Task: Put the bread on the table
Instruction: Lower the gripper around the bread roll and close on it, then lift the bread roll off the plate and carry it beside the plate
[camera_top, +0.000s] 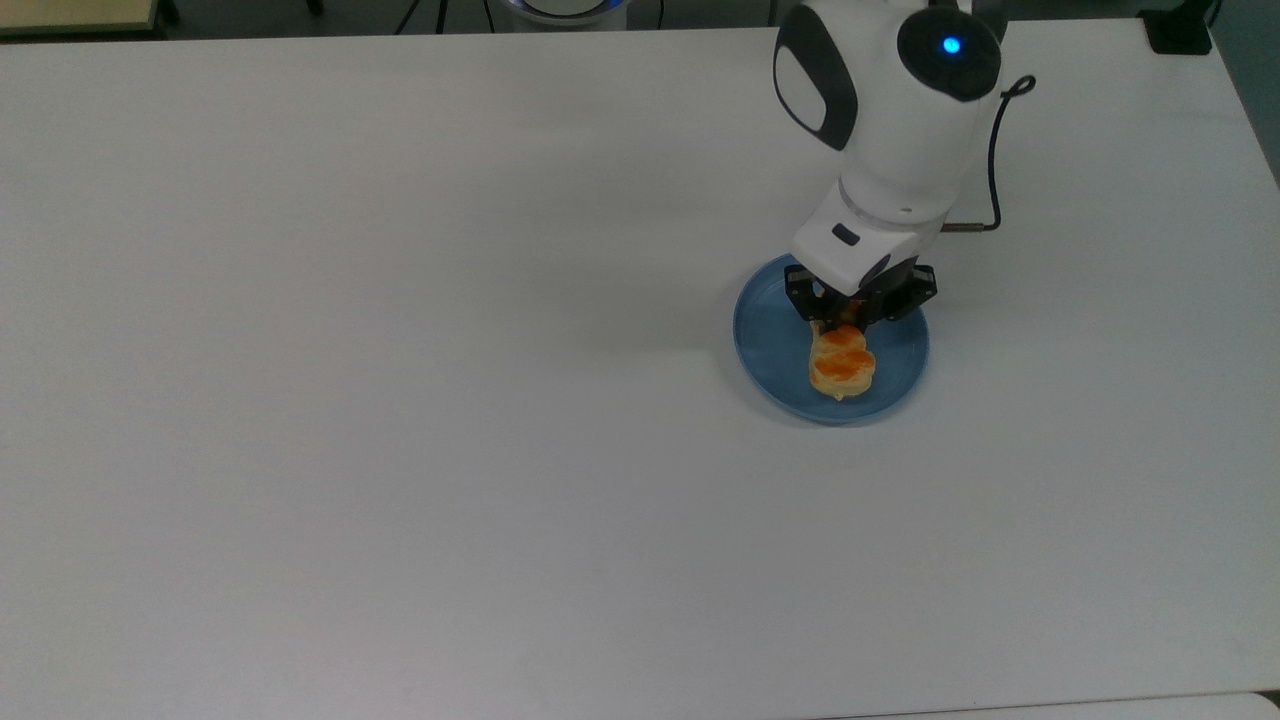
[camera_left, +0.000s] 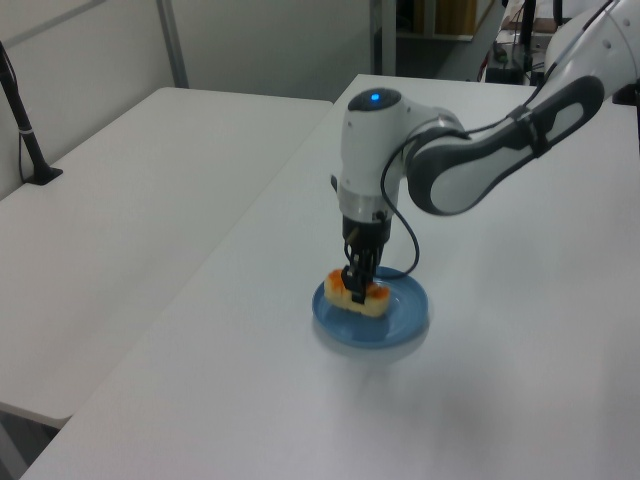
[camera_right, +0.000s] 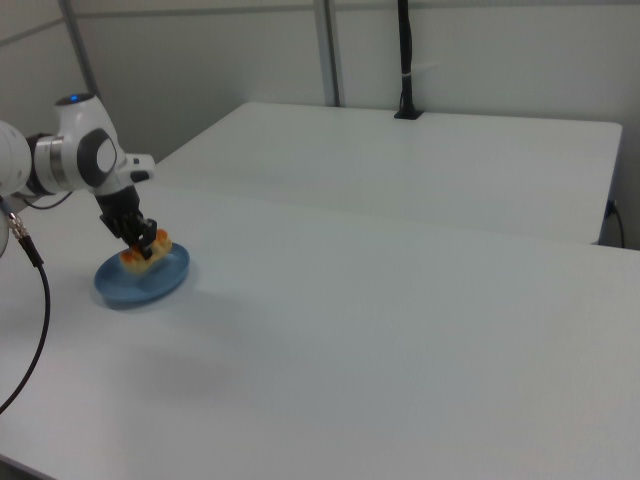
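Where the arm reaches down over the blue plate (camera_top: 775, 350), we see the gripper (camera_top: 848, 318) clamped on the bread (camera_top: 842, 362), its two black fingers (camera_left: 358, 275) pressed against the pastry's sides at the middle. In the left view the bread (camera_left: 355, 296) hangs just above the plate (camera_left: 405, 318), lifted clear of the dish but not away from it. In the right view the bread (camera_right: 146, 252) shows the same way, held over the plate (camera_right: 140, 282) with its orange glaze facing up. The plate sits on the white table (camera_top: 400, 400), toward the top view's right and in the far half of the tabletop. In the left view, a black cable (camera_left: 409, 240) loops down beside the wrist. In the top view, a blue light (camera_top: 951, 45) glows on the arm's upper joint.
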